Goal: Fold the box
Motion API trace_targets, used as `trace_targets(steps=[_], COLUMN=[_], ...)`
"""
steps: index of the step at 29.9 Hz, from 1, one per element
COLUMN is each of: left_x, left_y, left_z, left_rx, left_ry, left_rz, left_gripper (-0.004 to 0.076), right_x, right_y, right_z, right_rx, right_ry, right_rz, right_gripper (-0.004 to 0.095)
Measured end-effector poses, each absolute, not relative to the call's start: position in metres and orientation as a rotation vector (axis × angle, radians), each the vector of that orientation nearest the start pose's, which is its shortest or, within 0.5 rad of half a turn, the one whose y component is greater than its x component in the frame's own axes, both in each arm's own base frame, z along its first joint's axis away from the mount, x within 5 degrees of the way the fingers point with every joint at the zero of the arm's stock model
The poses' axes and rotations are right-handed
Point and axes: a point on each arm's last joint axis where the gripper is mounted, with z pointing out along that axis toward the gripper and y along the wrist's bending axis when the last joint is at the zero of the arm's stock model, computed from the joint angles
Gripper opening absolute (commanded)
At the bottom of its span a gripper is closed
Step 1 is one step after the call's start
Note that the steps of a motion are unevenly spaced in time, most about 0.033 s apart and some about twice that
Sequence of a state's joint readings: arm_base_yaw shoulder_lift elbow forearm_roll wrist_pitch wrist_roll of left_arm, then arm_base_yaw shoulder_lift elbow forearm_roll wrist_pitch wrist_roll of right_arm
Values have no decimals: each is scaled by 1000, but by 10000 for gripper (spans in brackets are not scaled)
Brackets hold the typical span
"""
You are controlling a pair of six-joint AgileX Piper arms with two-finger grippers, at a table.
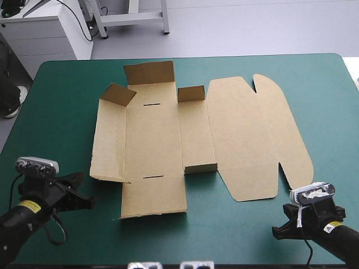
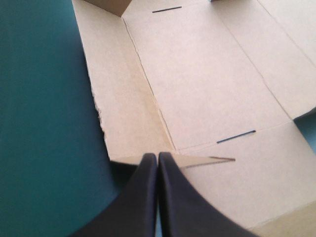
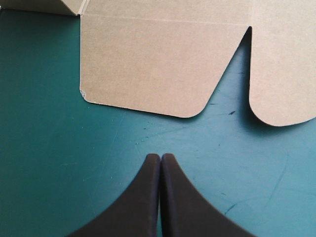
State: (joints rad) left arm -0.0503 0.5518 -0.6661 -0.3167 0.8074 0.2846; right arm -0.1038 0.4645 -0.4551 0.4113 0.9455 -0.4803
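Observation:
The brown box [image 1: 168,134] lies as a cut sheet across the middle of the teal-green table, with some small flaps at its far and left sides raised. Its lid part [image 1: 255,134] lies flat on the right, with rounded tabs. My left gripper [image 1: 76,185] sits near the sheet's front left corner, shut with nothing in it. In the left wrist view its tips [image 2: 157,157] reach a small corner flap [image 2: 207,160] of the box [image 2: 207,74]. My right gripper [image 1: 280,230] is shut and empty near the table's front right. Its tips [image 3: 160,158] rest short of the lid's rounded tab [image 3: 153,64].
Bare teal-green cover [image 1: 61,112] runs to the left of the sheet and along the front edge [image 1: 224,235]. White furniture [image 1: 45,28] and a metal stand [image 1: 134,17] are beyond the table's far edge.

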Motion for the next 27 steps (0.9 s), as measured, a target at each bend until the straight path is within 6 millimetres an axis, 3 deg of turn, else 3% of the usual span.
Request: trace_targets(steps=[7, 15, 22, 27], left_x=[158, 225, 249, 252], left_y=[-34, -52, -49, -11], left_z=[354, 356, 354, 354], left_rx=[252, 393, 413, 270], left_ry=[2242, 2346, 2409, 2439], left_rz=[-330, -528, -567, -527], left_gripper=[15, 15, 15, 15], right_x=[74, 74, 74, 74], right_y=[22, 22, 22, 22], right_z=[262, 262, 262, 262], right_rx=[-300, -300, -299, -299], right_ry=[2330, 2330, 2328, 2328], right_rz=[232, 231, 230, 230], right_gripper=[-20, -20, -20, -20])
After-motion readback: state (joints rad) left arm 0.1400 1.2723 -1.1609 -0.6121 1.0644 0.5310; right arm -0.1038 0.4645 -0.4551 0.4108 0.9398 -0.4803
